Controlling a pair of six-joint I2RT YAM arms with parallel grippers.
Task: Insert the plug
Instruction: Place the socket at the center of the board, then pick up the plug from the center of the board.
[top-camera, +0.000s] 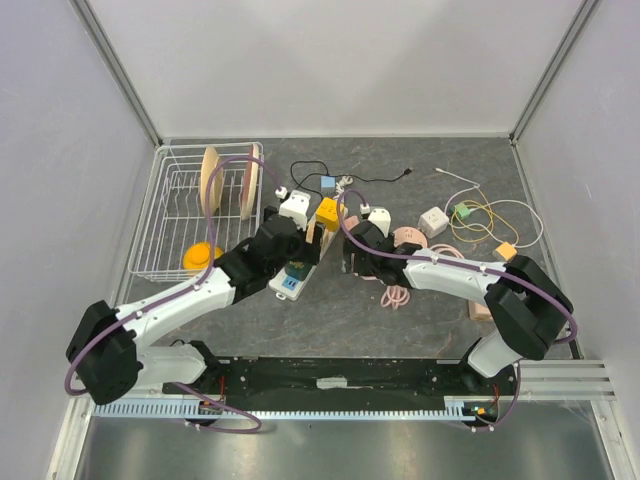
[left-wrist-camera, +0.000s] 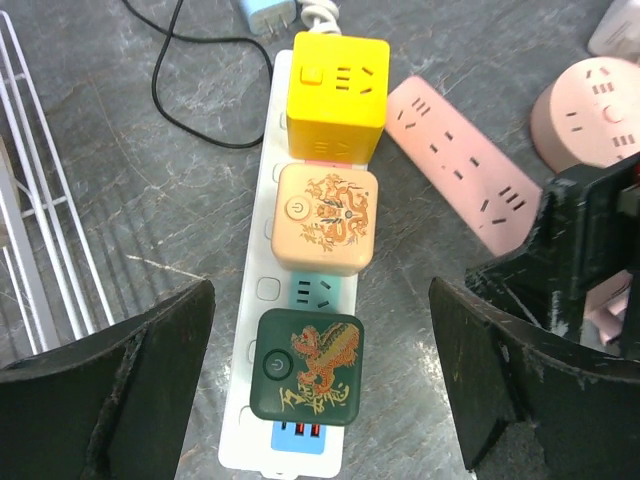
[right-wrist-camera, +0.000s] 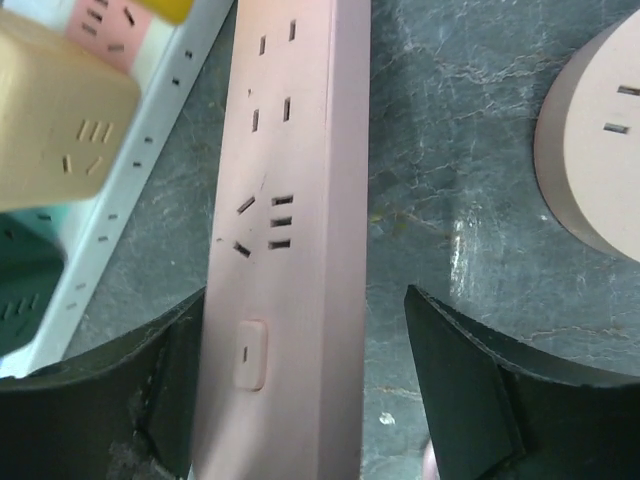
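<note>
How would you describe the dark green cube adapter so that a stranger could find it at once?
Find the white power strip right of the wire rack. Three cubes sit along it; the dark green cube sits at the end nearest the arms' bases. It alone is dark, with a gold pattern, unlike the beige cube and yellow cube.

The left arm (top-camera: 170, 310) and the right arm (top-camera: 470, 275) stretch forward from their bases and angle inward toward each other, wrists pitched downward. The left gripper (left-wrist-camera: 320, 300) has its jaws spread wide and holds nothing. The right gripper (right-wrist-camera: 305, 300) likewise has its jaws parted, clamping nothing.
</note>
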